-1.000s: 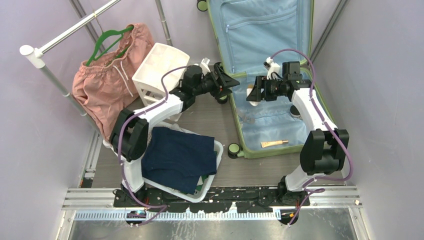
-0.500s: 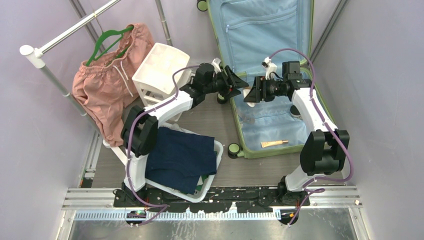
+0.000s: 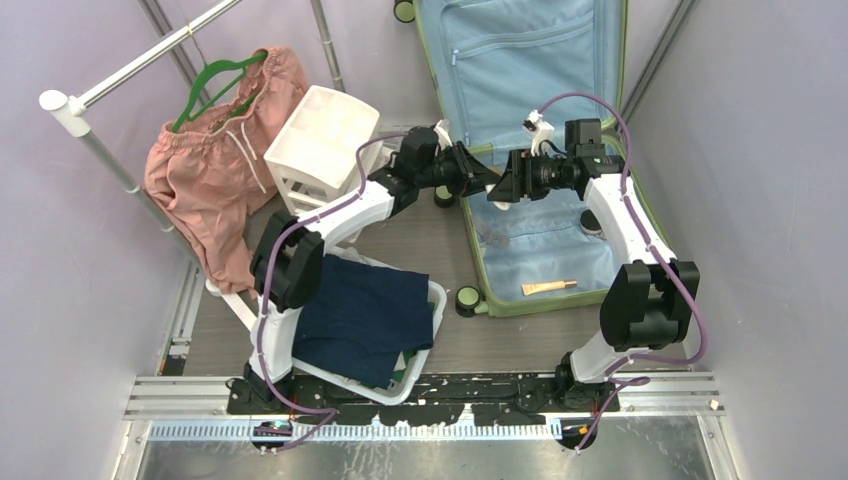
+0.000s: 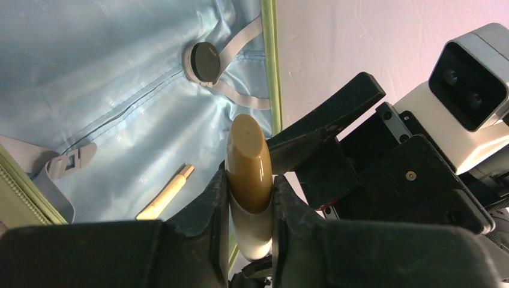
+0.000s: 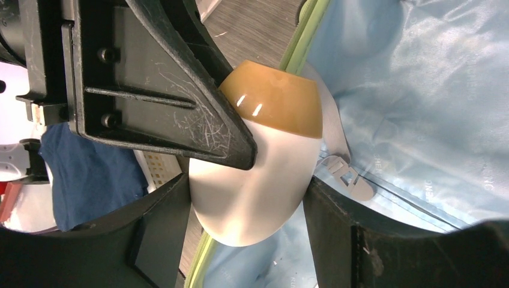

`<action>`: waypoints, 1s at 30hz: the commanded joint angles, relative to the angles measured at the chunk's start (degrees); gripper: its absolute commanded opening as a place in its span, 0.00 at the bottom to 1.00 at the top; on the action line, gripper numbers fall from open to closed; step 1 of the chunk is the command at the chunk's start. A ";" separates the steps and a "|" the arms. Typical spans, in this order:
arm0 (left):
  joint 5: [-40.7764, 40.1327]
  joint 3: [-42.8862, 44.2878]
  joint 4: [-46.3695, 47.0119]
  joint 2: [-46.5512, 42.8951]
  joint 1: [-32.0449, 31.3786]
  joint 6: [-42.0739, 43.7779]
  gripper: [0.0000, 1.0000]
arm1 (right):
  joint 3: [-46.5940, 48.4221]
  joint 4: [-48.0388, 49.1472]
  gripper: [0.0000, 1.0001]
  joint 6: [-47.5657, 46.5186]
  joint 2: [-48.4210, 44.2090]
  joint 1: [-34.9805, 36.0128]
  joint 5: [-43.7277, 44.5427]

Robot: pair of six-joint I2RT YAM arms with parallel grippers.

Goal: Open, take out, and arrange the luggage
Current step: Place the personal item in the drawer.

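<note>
The luggage (image 3: 480, 275) lies open on the floor, light-green rim around blue lining (image 4: 90, 72), its lid leaning on the back wall. Over its left edge my two grippers meet on a white bottle with an amber cap (image 4: 247, 159). My left gripper (image 4: 249, 180) is shut on the bottle's broad faces just below the cap. My right gripper (image 5: 249, 192) is shut across the bottle's wide white body (image 5: 252, 180), from the opposite side. In the top view the left gripper (image 3: 488, 176) and right gripper (image 3: 506, 186) hide most of the bottle.
A thin tan tube (image 3: 548, 287) lies in the luggage's near half. A white basket (image 3: 437, 300) holding navy clothing sits by the left arm. The white drawer unit (image 3: 320, 135) and pink shorts (image 3: 220, 160) on a green hanger stand at the left.
My left arm reached right to the right gripper and its jaws closed on the bottle. The right gripper kept its hold and barely moved.
</note>
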 commanded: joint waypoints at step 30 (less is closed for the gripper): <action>-38.87 10.96 -48.50 -19.10 1.85 61.65 0.00 | 0.86 -11.64 1.00 -14.68 -1.88 0.62 -2.57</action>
